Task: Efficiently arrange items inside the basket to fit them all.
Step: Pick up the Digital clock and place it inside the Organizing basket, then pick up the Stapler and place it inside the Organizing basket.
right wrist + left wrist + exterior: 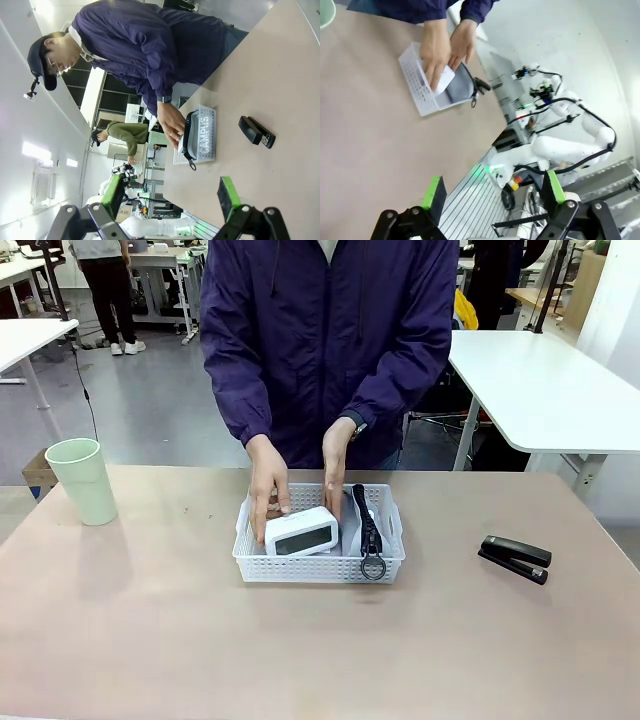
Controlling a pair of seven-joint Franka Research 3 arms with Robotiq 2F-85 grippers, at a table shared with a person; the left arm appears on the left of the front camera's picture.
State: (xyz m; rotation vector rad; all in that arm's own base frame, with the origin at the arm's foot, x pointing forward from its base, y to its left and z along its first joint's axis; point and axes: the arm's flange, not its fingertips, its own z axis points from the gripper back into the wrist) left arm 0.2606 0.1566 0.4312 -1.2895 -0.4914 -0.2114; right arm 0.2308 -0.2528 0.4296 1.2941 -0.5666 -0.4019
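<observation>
1. Step in hand, as judged: the first items were being seated. The white perforated plastic basket (320, 568) lay directly under both of the person's hands on the tan table (150, 640).
2. The person's first hand (268, 488) was spread over the white rounded box (302, 533), fingers curled on its far edge, pressing or grasping it. The box sat tilted beneath that palm, inside the basket.
3. The person's second hand (335, 462) pointed fingers-down just beside the first, at the grey soft pouch with black strap and metal ring (365, 525), which lay in the basket on this hand's outer side (whether it pinched the pouch could not be told).
4. The black stapler (514, 558) lay well apart from the second hand, and the pale green cup (82, 480) stood upright well apart from the first. Both were outside the basket.
5. The left gripper (493, 189) and right gripper (171, 194) hung with jaws spread, holding nothing, far from the hands.
6. Next move, judged: settle the box snug against the pouch, leaving one free end for the bulky cup and a slot for the stapler.
</observation>
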